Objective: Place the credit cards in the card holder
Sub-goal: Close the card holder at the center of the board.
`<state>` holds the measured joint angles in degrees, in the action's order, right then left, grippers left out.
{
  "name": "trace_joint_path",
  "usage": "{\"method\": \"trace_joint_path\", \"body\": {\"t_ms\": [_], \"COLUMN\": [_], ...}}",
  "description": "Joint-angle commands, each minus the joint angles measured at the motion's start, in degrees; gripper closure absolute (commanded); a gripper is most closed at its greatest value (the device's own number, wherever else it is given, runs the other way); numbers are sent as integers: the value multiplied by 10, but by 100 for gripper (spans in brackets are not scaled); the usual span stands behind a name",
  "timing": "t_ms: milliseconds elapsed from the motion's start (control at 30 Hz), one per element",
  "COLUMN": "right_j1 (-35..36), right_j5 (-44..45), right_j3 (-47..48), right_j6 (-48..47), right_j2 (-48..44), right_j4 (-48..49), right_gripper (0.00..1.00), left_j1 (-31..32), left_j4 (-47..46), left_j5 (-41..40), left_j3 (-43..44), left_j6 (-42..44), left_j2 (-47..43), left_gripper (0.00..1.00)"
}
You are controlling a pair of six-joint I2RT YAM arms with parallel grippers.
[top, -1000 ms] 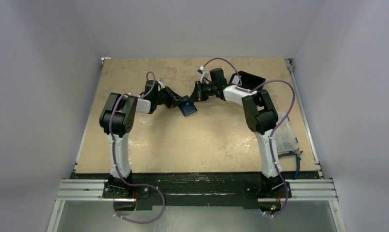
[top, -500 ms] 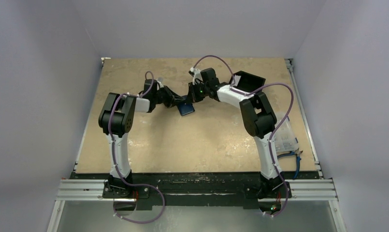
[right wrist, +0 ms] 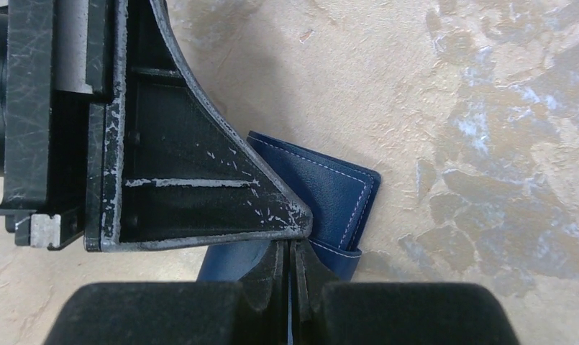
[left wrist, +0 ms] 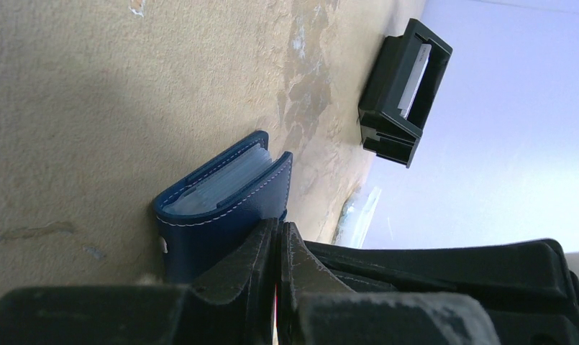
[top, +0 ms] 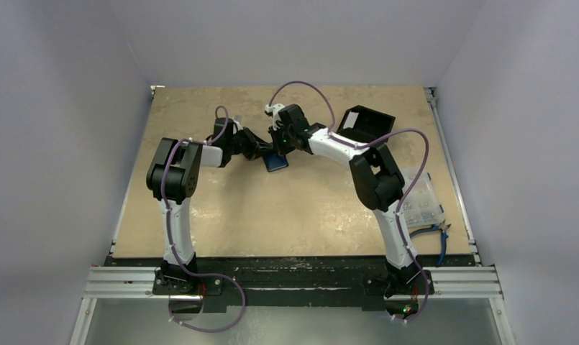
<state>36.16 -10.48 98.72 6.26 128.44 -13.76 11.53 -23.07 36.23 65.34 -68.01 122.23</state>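
The navy card holder (top: pixel 277 164) lies mid-table, folded in a narrow V. In the left wrist view the card holder (left wrist: pixel 221 194) shows pale card edges between its covers. My left gripper (left wrist: pixel 279 224) is shut, its tips pinching the near cover's raised corner; from above the left gripper (top: pixel 263 152) meets the holder from the left. My right gripper (right wrist: pixel 290 248) is shut just above the holder (right wrist: pixel 333 190), tips beside the left finger (right wrist: pixel 200 194). A thin pale sliver shows between the right jaws; no card shows past the tips. From above the right gripper (top: pixel 279 146) is over the holder.
A black open-sided box (top: pixel 369 122) with a white label stands at the back right, also in the left wrist view (left wrist: pixel 405 83). A clear plastic compartment box (top: pixel 419 201) and blue-handled pliers (top: pixel 439 230) lie at the right edge.
The right arm has swung left and its gripper has turned in place above the card holder, beside the left gripper. The holder and left gripper have shifted slightly left.
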Motion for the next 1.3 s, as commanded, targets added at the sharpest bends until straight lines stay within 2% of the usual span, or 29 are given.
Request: {"method": "trace_joint_path", "body": {"t_ms": [0, 233, 533, 833, 1100, 1267], "right_j1": [62, 103, 152, 163, 167, 174], "right_j5": [70, 142, 156, 80, 52, 68], "right_j3": [-21, -17, -62, -146, -168, -172], "right_j6": [-4, 23, 82, 128, 72, 66], "right_j2": [82, 109, 146, 166, 167, 188], "right_j4": [-105, -149, -143, -91, -94, -119], "right_gripper": [100, 100, 100, 100, 100, 100], "left_j1": [2, -5, -8, -16, -24, -28], "left_j4": [51, 54, 59, 62, 66, 95], "left_j5": [-25, -18, -15, -13, 11, 26], "left_j3": [-19, -18, -21, -21, -11, 12], "left_j6": [15, 19, 23, 26, 38, 62], "left_j2": [16, 2, -3, -6, 5, 21], "left_gripper": [100, 100, 100, 100, 100, 100]}}
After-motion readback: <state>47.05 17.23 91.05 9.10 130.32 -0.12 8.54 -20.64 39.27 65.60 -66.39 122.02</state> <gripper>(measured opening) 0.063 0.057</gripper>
